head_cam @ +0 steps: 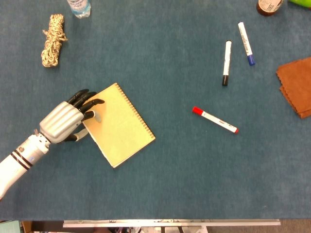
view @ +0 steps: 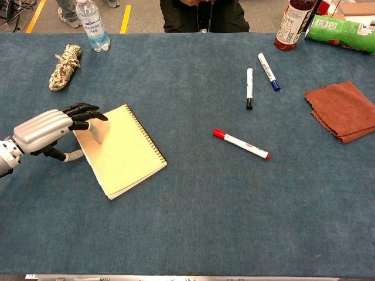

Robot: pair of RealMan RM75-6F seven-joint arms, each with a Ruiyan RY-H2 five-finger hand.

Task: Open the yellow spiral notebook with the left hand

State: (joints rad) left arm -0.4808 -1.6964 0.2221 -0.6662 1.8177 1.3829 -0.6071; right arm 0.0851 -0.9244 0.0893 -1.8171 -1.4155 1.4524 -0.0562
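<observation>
The yellow spiral notebook (head_cam: 121, 127) (view: 123, 152) lies closed and flat on the blue table, left of centre, with its spiral along the upper right edge. My left hand (head_cam: 63, 121) (view: 44, 130) sits at the notebook's left edge. Its dark fingertips (head_cam: 92, 103) (view: 94, 116) rest on top of the cover near the corner, and the thumb lies low beside the edge. The cover is not lifted. My right hand appears in neither view.
A coiled rope (head_cam: 53, 40) and a water bottle (view: 92, 24) are at the far left. A red marker (head_cam: 215, 120), a black marker (head_cam: 226, 63) and a blue marker (head_cam: 245, 37) lie to the right. A brown cloth (head_cam: 296, 86), a bottle (view: 295, 20) and a green packet (view: 343, 32) are at the far right.
</observation>
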